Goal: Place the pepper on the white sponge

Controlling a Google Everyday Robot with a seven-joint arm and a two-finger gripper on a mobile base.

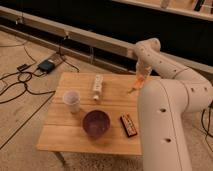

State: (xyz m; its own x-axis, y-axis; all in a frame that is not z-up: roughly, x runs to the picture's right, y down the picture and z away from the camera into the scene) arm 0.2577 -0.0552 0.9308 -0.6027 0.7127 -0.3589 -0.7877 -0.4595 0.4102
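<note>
The small orange-red pepper (141,79) hangs at the end of my white arm, over the far right part of the wooden table (60,136). My gripper (138,83) is shut on it, a little above the tabletop, and is mostly in view. The white sponge does not show; the bulky arm (167,117) covers the table's right side.
On the table stand a white cup (72,101), a purple bowl (96,123), a long white bottle-like tube (97,87) and a dark bar with red markings (129,125). Cables (20,85) and a black box (46,65) lie on the floor at left. A wall rail runs behind.
</note>
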